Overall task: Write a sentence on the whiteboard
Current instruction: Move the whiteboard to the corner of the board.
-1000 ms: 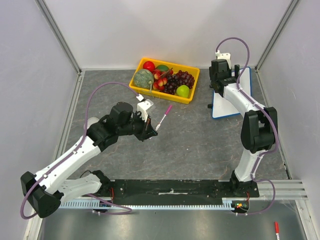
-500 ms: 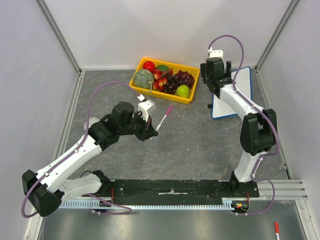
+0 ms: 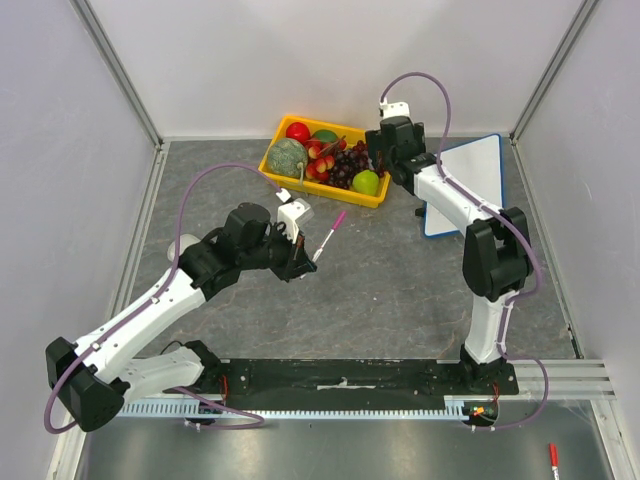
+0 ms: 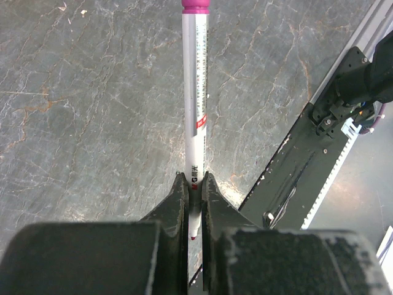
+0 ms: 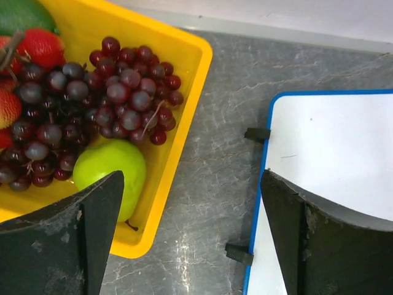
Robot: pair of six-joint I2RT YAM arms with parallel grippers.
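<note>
While the left end effector (image 3: 300, 262) pinches a pink-capped marker (image 3: 328, 236) by its lower barrel above the middle of the table (image 3: 400, 290), the right end effector (image 3: 388, 150) hangs with its fingers (image 5: 92, 233) spread wide over the gap between the yellow fruit basket (image 3: 322, 192) and the whiteboard (image 3: 472, 165). The whiteboard sits at the table's far right, just beside the basket, its visible face plain white
</note>
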